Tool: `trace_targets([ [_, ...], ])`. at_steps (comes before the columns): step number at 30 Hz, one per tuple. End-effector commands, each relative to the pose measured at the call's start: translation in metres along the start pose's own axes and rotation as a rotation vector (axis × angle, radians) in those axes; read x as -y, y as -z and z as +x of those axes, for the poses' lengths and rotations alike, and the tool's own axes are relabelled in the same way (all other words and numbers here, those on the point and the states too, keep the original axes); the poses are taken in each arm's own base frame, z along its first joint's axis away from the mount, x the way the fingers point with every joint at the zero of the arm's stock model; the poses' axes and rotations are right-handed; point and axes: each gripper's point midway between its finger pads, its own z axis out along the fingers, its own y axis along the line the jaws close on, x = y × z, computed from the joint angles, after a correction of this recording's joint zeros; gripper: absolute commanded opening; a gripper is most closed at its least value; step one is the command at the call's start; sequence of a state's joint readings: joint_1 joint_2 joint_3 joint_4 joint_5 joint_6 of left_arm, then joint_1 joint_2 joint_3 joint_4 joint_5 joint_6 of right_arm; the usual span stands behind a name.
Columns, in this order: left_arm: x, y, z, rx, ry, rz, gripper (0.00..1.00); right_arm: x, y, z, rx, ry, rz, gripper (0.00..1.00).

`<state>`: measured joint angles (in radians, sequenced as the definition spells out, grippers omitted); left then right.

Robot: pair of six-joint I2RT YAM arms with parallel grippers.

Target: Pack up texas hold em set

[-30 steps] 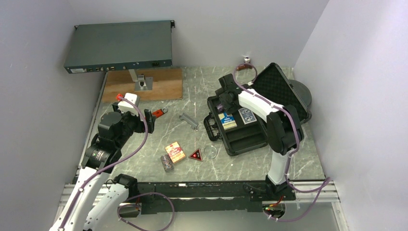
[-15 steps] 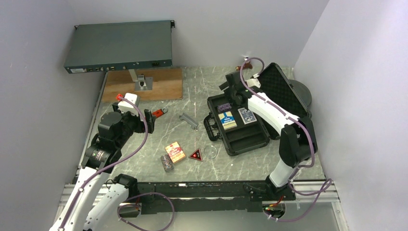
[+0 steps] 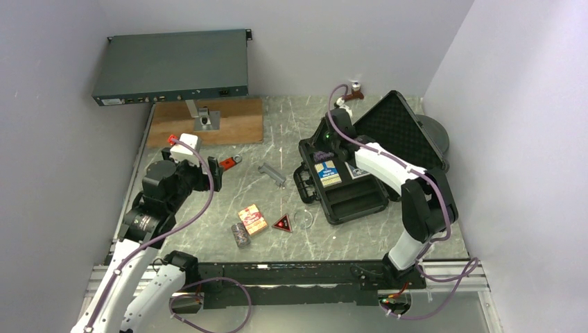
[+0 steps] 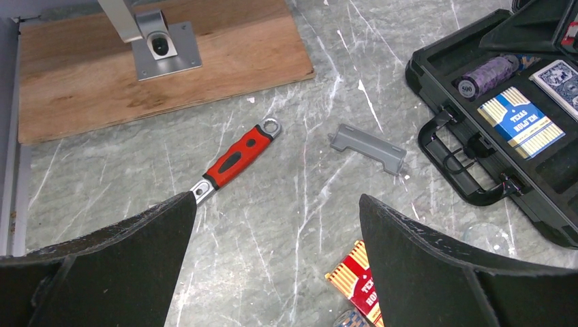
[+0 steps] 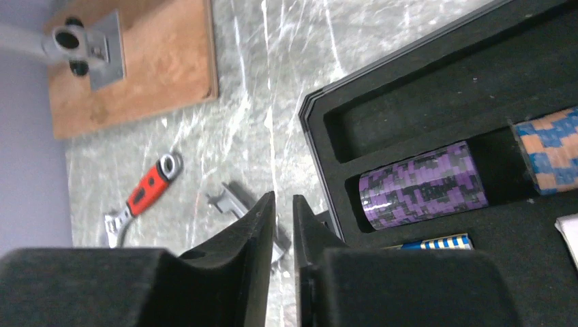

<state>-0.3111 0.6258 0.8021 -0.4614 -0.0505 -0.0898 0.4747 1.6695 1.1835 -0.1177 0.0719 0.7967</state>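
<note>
Left gripper (image 4: 276,201) agape; right gripper (image 5: 283,197) nearly closed, empty (blue-orange chip stack (image 5: 551,153) cropped).

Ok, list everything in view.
case: one, black, open, table right
blue-yellow card box: one, in case
blue card box: one, in case
red-orange card box: one, table
purple chip stack: one, in case
blue-orange chip stack: one, in case
grey chip stack: one, table
triangle: one, red, table
disc: one, clear, table
wrench: one, red-handled, table
bracket: one, grey, table
board: one, wooden, far left
rack unit: one, dark, above board
left claw: open, over table
right claw: nearly closed, empty, over case edge
</note>
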Motion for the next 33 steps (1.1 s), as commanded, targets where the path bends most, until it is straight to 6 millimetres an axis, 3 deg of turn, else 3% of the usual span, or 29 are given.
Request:
trace_targets([
  [1, -0.002, -0.002, -0.001, 0.003, -0.013, -0.011, 0.95, -0.012, -0.003, 0.008, -0.069, 0.237, -0.089, 0.14],
  [4, -0.003, -0.002, 0.000, 0.002, -0.014, -0.013, 0.95, -0.001, -0.011, 0.018, -0.136, 0.299, -0.048, 0.06],
  [11, -0.004, -0.003, 0.001, -0.005, -0.015, -0.018, 0.96, 0.023, -0.021, 0.030, -0.187, 0.372, 0.034, 0.04],
  [33, -0.005, -0.003, 0.002, -0.009, -0.016, -0.023, 0.96, 0.090, -0.018, 0.000, -0.083, 0.532, 0.375, 0.04],
])
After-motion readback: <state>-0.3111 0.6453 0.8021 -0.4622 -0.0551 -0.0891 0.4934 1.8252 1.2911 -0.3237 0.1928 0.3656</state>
